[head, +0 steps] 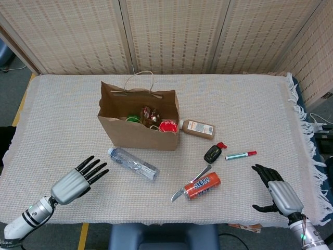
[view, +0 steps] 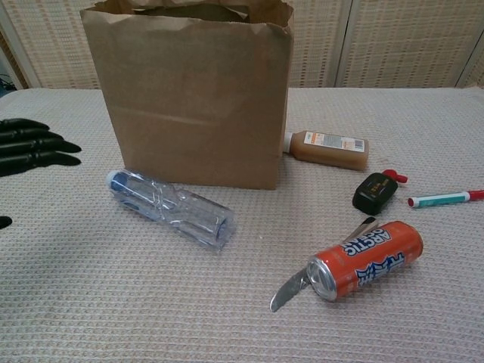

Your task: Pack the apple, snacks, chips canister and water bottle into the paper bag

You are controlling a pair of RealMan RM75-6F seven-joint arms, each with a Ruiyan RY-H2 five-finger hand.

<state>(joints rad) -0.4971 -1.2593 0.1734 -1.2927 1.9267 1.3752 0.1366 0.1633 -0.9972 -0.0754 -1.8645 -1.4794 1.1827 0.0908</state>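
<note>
Water bottle [head: 132, 163] lies on its side on the table cloth [head: 250, 114], just in front of the paper bag [head: 139, 135], cap end toward the left hand [head: 78, 179]. It looks like the last task item still outside. Bag stands upright with its mouth open; red, green and wrapped items show inside, probably the apple and snacks. Chips canister can't be made out in there.

Left hand sits low near the table's front-left, fingers spread and pointing toward the bottle, holding nothing. Palm lines up with the cap end, so this reads as an approach for a side grasp on the lying bottle. Chest view shows only its dark fingertips [view: 34, 144] at the left edge, well apart from the bottle.

Right hand [head: 276, 190] rests at the front-right corner, fingers loosely apart, empty, parked out of the way.

Distractors sit right of the bag: brown sauce bottle [head: 196, 128] touching the bag's side, small black bottle with a red cap, marker pen [head: 240, 155], orange drink can [head: 203, 186] with a knife [head: 190, 183] lying against it.
</note>
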